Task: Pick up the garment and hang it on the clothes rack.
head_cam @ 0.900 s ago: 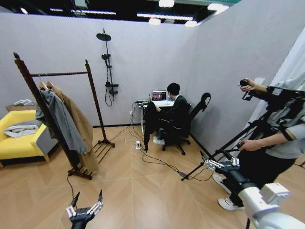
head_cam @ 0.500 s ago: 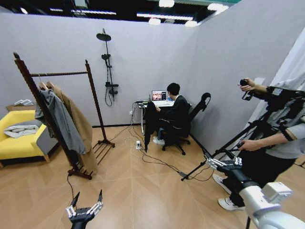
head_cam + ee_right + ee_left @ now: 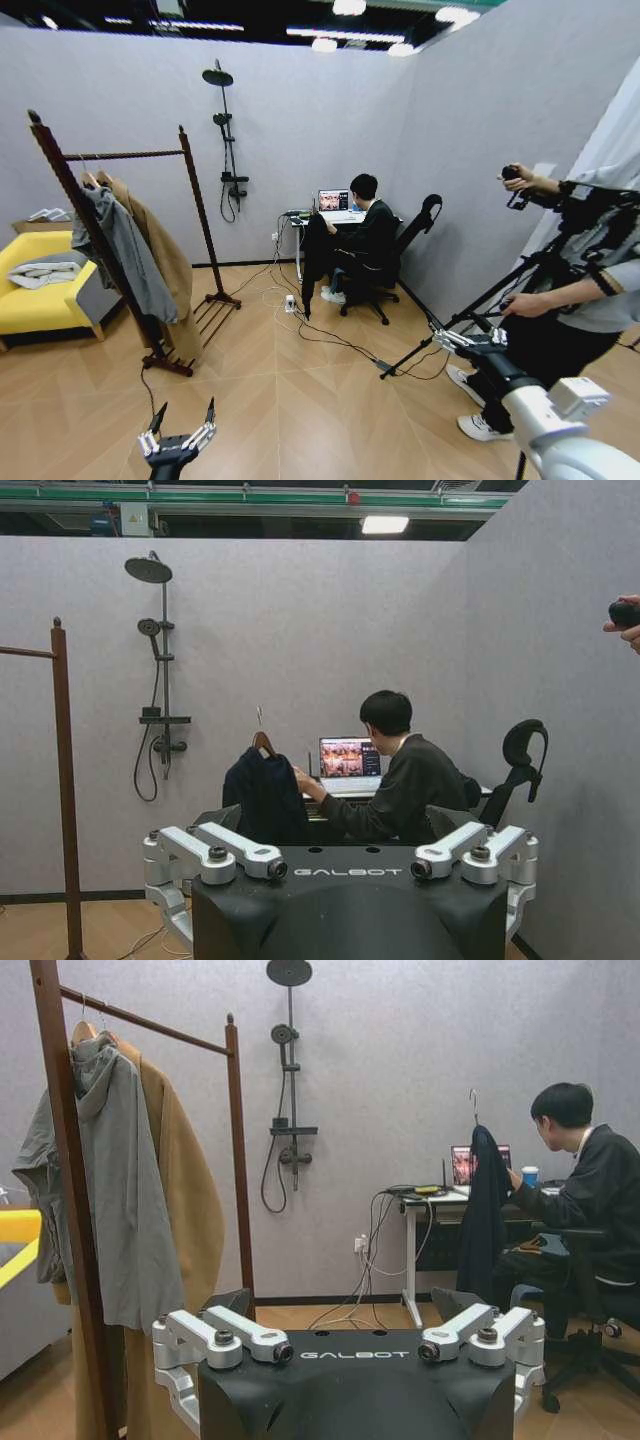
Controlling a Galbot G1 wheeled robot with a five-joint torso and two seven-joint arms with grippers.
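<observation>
A dark wooden clothes rack (image 3: 120, 240) stood at the left, with a grey hooded jacket (image 3: 125, 250) and a tan coat (image 3: 165, 265) hanging from its bar. The left gripper (image 3: 178, 436) hovered low over the wooden floor (image 3: 300, 400), fingers spread apart. Farther back, the black garment (image 3: 315, 255) hung on a hanger beside a counter (image 3: 322, 217). At the right, the right gripper (image 3: 456, 342) reached forward; its fingers seemed open, though that was hard to confirm.

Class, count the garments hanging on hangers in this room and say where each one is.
3. A grey hooded jacket and a tan coat hang on the clothes rack; the black garment hangs by the desk. Others may be hidden.
</observation>
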